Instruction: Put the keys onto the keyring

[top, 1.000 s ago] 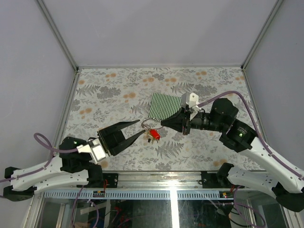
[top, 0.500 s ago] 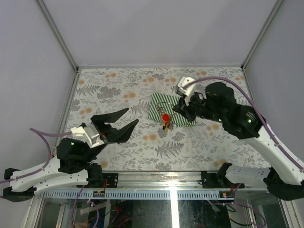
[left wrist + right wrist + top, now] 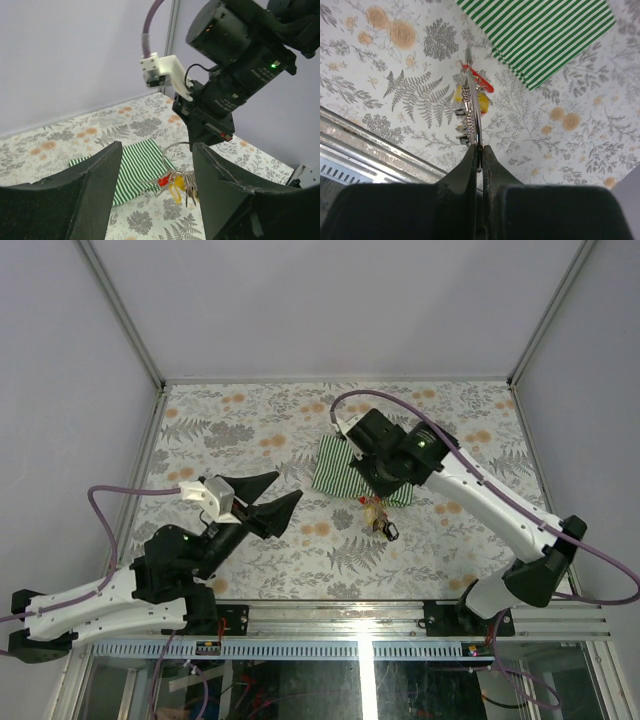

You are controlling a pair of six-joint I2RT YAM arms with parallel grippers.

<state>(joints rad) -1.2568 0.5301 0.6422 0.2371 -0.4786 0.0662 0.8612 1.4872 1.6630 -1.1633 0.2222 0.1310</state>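
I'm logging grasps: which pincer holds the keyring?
The right pincer, shut on the thin keyring so its keys dangle below; the left pincer gapes open, empty.

The top camera looks down from high up at the whole table (image 3: 250, 430). The left wrist camera sits well above the table, looking sideways between the left fingers (image 3: 75, 200). The right wrist camera looks straight down past the right fingers (image 3: 465, 185), close up. All three show the striped cloth (image 3: 335, 468) and, probably, the keyring (image 3: 472, 107).
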